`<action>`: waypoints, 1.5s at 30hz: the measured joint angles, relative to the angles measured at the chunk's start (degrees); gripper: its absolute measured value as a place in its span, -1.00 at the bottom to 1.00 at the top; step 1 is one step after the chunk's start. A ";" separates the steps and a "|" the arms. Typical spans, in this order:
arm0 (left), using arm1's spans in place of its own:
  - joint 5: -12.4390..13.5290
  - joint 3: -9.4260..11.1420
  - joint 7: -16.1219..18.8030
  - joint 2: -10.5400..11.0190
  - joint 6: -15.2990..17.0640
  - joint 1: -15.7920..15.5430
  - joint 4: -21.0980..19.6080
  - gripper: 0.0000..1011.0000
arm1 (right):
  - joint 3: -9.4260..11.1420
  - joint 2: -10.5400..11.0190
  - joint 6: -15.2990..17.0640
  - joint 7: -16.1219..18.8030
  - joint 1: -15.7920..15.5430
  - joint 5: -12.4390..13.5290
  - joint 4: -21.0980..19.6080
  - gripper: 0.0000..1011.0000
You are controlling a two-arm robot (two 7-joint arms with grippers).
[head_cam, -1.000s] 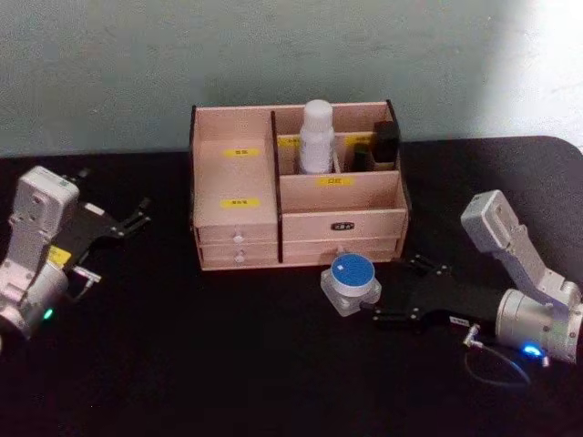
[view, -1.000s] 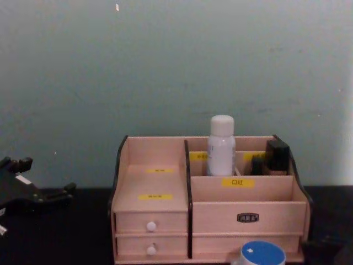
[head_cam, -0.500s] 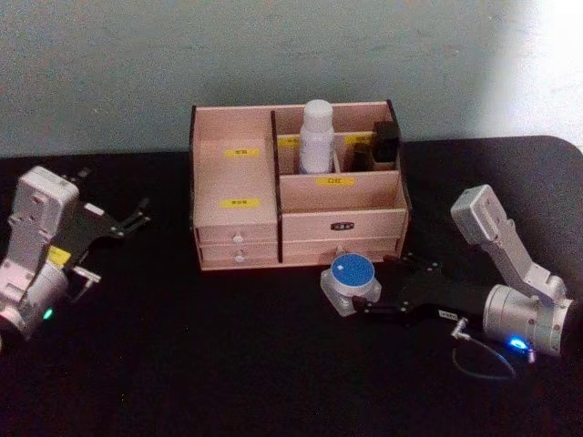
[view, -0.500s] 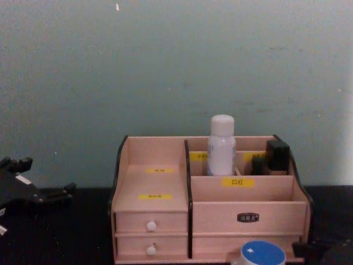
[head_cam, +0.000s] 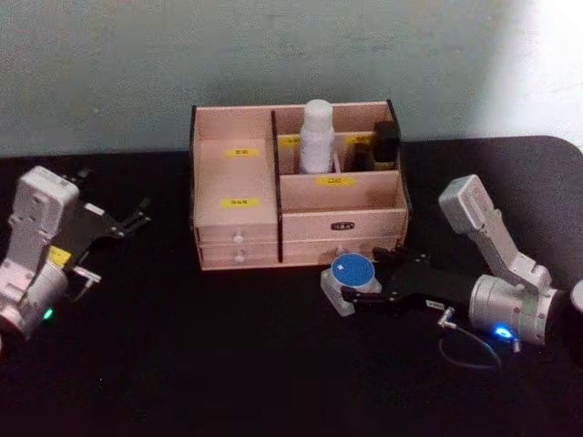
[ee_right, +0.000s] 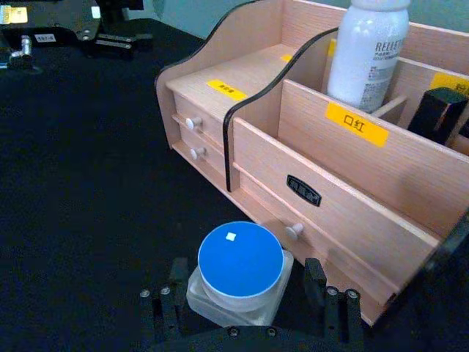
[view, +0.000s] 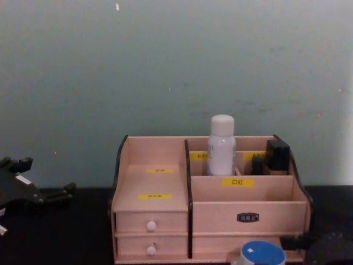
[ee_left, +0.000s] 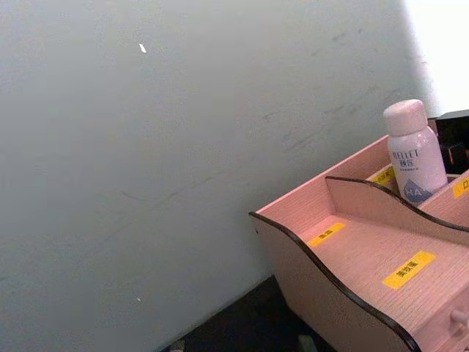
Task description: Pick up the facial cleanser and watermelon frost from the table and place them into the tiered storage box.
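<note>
1. Though stepped and open-topped for drops from above, tiered storage box (head_cam: 239, 177) already holding white bottle (head_cam: 316, 137), upright in a rear compartment; likely the cleanser.
2. Left gripper (head_cam: 137, 216) parked well left; jaws apart, empty.
3. Right gripper (ee_right: 245, 286) low over table (head_cam: 182, 364); spread wide for a sideways pinch.
4. Blue-lidded jar (head_cam: 351, 273), probably the watermelon frost, on table just in front of box; between right jaws, seemingly untouched.

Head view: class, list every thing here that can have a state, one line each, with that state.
Box: drawers shut, top compartments open.
Bottle: upright in a rear compartment, capped.
Jar: lid on, standing before box, ungripped.
Right gripper: open, astride jar.
Left gripper: open, empty, left of box.
</note>
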 joint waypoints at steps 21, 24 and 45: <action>0.00 0.00 0.00 0.00 0.00 0.00 0.00 0.98 | -1.10 -0.52 0.47 -0.40 0.93 -0.65 0.71 0.98; 0.00 0.00 0.00 0.00 0.00 0.00 0.00 0.98 | -1.12 -0.52 0.56 -0.60 0.89 -0.81 0.64 0.98; 0.00 0.00 0.00 0.00 0.00 0.00 0.00 0.98 | -1.07 -0.50 0.54 -0.56 0.85 -0.79 0.59 0.48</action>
